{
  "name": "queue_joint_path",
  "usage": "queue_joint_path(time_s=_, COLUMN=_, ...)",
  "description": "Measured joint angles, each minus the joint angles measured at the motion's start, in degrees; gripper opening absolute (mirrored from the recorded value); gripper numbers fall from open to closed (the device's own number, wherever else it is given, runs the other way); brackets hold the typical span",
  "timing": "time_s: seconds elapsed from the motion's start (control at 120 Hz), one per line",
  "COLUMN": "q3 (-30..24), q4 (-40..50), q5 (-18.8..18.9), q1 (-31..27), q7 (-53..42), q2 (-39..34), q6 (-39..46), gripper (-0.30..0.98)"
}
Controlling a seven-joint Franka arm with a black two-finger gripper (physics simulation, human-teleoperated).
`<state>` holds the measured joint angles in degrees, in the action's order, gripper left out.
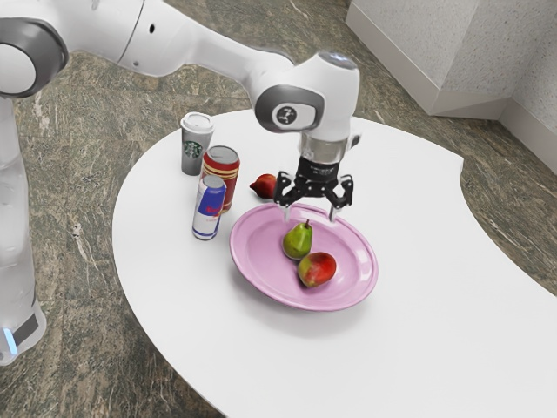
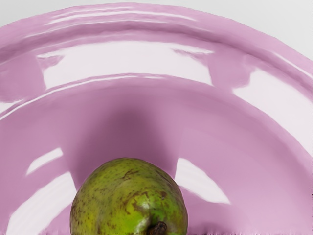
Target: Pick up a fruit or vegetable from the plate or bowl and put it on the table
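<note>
Table: white, smooth top; rounded outline toward the exterior view's left, a corner at the far right, then an inward-curving edge. Floor: mottled brown and grey, streaked, with straight joint lines, visible on both sides of the table. Wall: pale grey, finely speckled, with angled faces, upper right. Baseboard: plain, light, along the wall's foot. Lighting: bright, even across the tabletop.

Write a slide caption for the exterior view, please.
The open gripper hovers above a pink plate holding a pear and a mango.
</note>
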<state>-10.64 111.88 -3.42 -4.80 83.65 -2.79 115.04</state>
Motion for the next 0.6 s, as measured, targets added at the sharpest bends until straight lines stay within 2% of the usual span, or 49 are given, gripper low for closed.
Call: queue_joint_path(time_s=0.6, q3=-0.3, q4=3.5, q5=0.0, q1=0.2, q7=5.4, q2=1.7, q6=4.4, gripper=0.69)
